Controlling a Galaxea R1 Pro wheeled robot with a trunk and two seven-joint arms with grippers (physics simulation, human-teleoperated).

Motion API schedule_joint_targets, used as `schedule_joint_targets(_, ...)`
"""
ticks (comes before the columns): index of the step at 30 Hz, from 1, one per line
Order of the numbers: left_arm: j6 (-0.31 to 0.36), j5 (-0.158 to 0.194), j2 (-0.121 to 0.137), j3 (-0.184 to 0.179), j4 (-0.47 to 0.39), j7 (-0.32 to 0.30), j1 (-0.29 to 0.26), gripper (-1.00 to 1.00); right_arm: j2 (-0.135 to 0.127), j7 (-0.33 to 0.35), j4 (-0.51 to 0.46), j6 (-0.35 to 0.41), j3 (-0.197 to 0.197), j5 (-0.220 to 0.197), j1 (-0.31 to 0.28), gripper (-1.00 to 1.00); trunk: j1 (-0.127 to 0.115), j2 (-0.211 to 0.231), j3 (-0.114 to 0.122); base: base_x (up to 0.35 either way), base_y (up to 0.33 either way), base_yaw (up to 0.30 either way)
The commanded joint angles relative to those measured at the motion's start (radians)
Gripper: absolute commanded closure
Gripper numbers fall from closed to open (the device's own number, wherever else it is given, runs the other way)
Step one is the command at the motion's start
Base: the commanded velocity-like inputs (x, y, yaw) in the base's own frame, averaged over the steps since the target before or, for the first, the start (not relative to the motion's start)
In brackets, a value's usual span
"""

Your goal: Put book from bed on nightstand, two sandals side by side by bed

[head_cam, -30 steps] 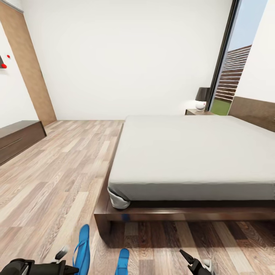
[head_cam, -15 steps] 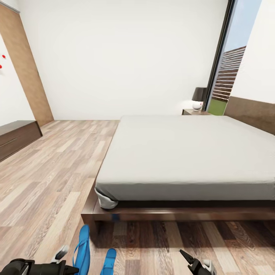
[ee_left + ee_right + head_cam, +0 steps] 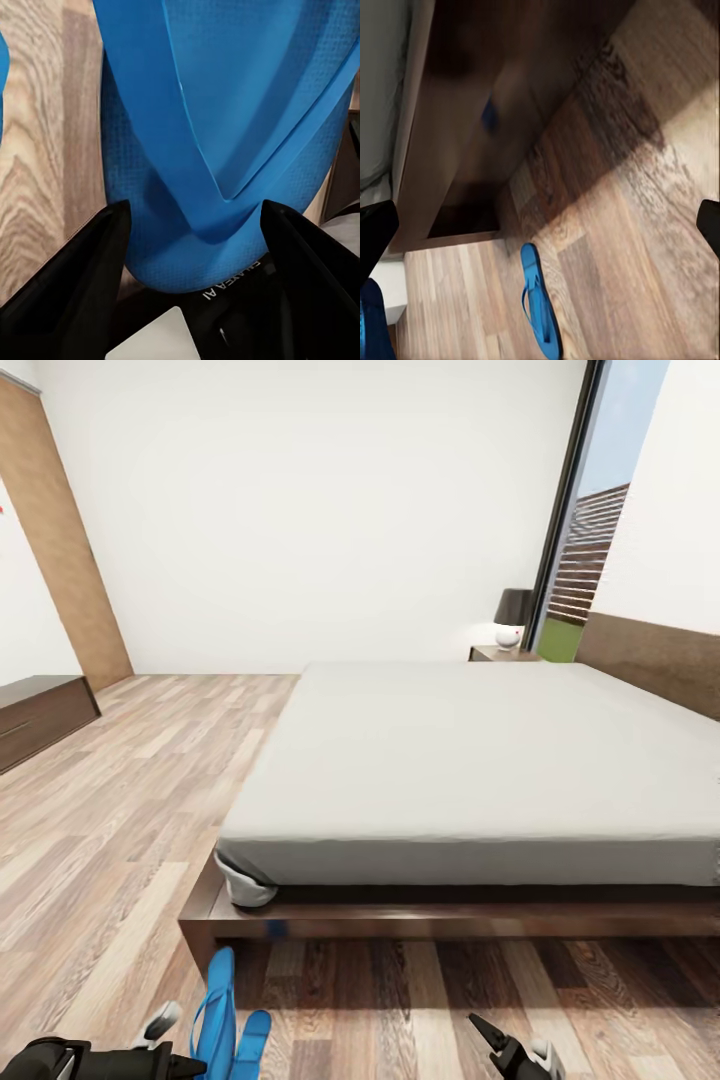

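left gripper point(image 3: 191, 225) grips a blue sandal point(image 3: 225, 127); right gripper point(image 3: 500, 1045) seemingly spread wide, holding nothing.

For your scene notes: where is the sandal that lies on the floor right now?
In the head view, the loose sandal lies on the wood floor at bottom left, before the bed corner, beside the sandal in the left gripper.

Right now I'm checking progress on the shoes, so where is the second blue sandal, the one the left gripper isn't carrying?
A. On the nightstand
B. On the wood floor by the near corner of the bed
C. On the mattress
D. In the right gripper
B. The loose sandal lies flat on the floor planks beside the bed frame's corner, while the left gripper holds the other sandal and the right gripper is open with nothing in it.
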Motion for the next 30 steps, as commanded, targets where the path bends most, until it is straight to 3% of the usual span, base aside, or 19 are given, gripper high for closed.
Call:
schedule_joint_targets(1, 0.009, -0.009, -0.001, 0.009, -0.001, -0.005, -0.001, 1.00, 0.000, 0.005, 0.003, 0.009, -0.008, -0.001, -0.001, -1.00, 0.000, 0.000, -0.001, 0.000, -0.243, 0.000)
schedule_joint_targets(17, 0.008, -0.007, 0.000, 0.010, -0.001, -0.005, -0.001, 1.00, -0.001, 0.003, 0.002, 0.012, -0.005, 0.005, -0.001, -1.00, 0.000, 0.000, -0.001, 0.000, -0.218, 0.000)
schedule_joint_targets(25, 0.007, -0.012, 0.000, 0.010, -0.005, 0.003, -0.001, 1.00, -0.001, 0.008, 0.002, 0.013, -0.005, 0.006, -0.001, -1.00, 0.000, 0.000, -0.001, 0.000, -0.057, 0.000)
schedule_joint_targets(30, 0.003, -0.010, -0.003, 0.011, -0.013, 0.095, -0.001, 1.00, -0.001, 0.023, -0.003, 0.024, 0.004, 0.008, -0.001, -1.00, 0.000, 0.000, -0.001, 0.000, -0.005, 0.000)
